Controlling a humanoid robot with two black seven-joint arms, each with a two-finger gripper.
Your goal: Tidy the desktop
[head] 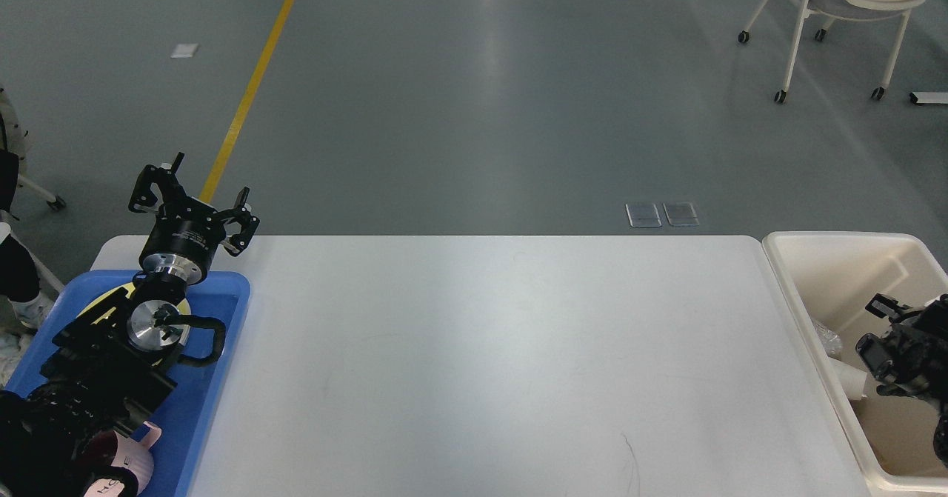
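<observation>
White desktop lies bare — tidying looks done; left gripper spread, right gripper unreadable over bin.

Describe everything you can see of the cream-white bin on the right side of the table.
The cream-white bin is a deep, smooth plastic tub with a thick rounded rim, standing open-topped right beside the right end of the desktop; whether they touch cannot be told. Its right side runs out of view. Inside lie a white paper cup and some clear crumpled plastic. The right gripper hangs over its interior.
</observation>
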